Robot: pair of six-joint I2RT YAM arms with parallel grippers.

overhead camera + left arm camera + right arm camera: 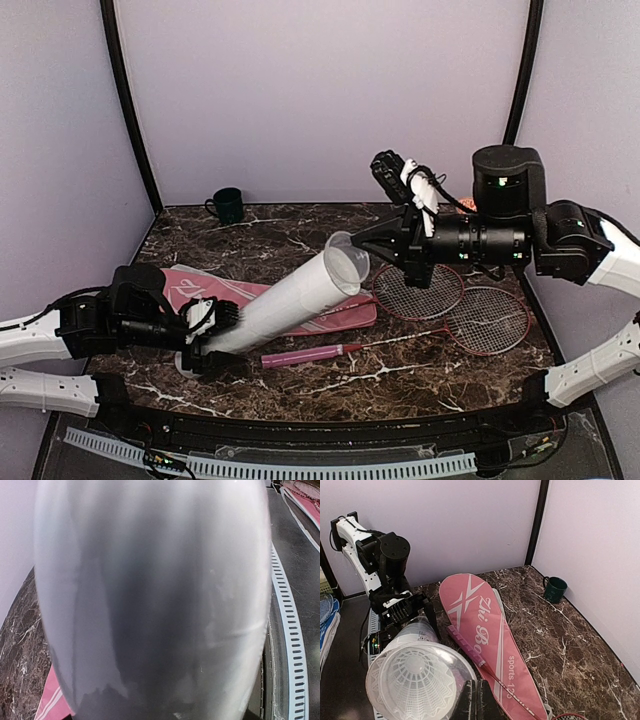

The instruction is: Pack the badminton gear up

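Note:
My left gripper [212,325] is shut on the lower end of the long white tube [285,300] and holds it tilted up to the right. The tube fills the left wrist view [150,600] and hides the fingers there. My right gripper [354,241] is shut and sits at the rim of the tube's open mouth [476,700]. A white shuttlecock [415,677] sits inside the mouth. Two red-framed rackets [420,290] [488,320] lie at the right, one pink handle [300,355] in front. The pink bag [200,288] lies flat under the tube, its lettering showing in the right wrist view [485,630].
A dark green mug [228,205] stands at the back left corner and also shows in the right wrist view [554,589]. Purple walls close the table on three sides. A white slotted strip [290,645] runs along the near edge.

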